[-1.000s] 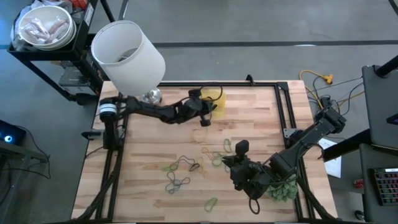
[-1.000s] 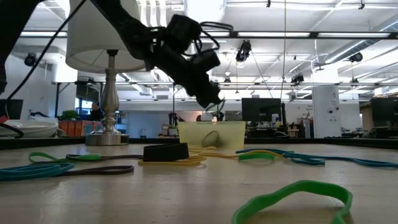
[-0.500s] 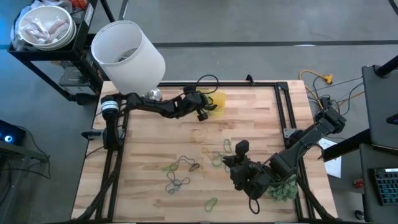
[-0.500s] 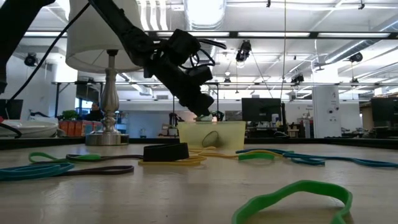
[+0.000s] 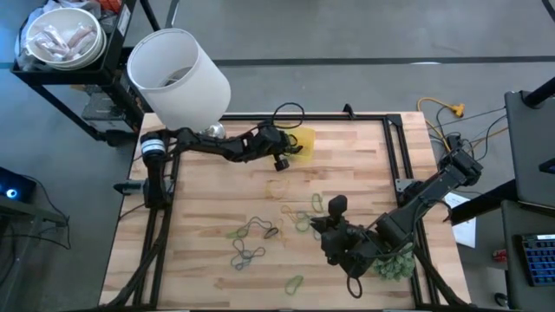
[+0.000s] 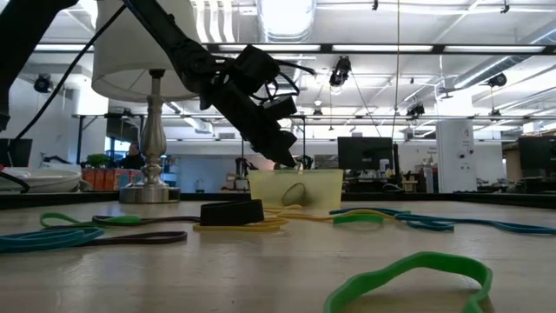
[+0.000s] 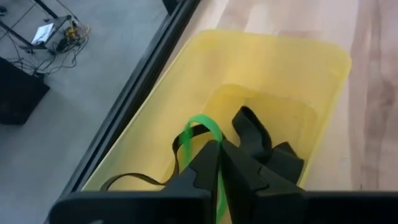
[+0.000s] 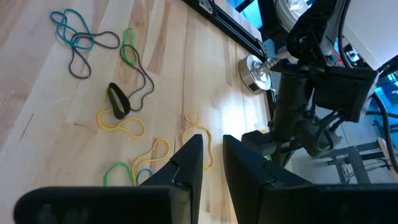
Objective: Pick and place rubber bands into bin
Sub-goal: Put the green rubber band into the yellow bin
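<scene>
Now I hold the left gripper [image 7: 219,163] right over the bin [image 7: 311,81], so the green rubber band [image 7: 200,127] can fall in.

Its fingers [image 7: 202,171] are pressed together on that green band, which hangs just above the black bands [image 7: 252,130] already inside. The bin sits at the far edge of the table [image 5: 364,173]. My right gripper [image 5: 334,211] waits near the loose bands [image 5: 256,230] on the wood, its fingers a little apart and holding nothing, ready for the next pick.
</scene>
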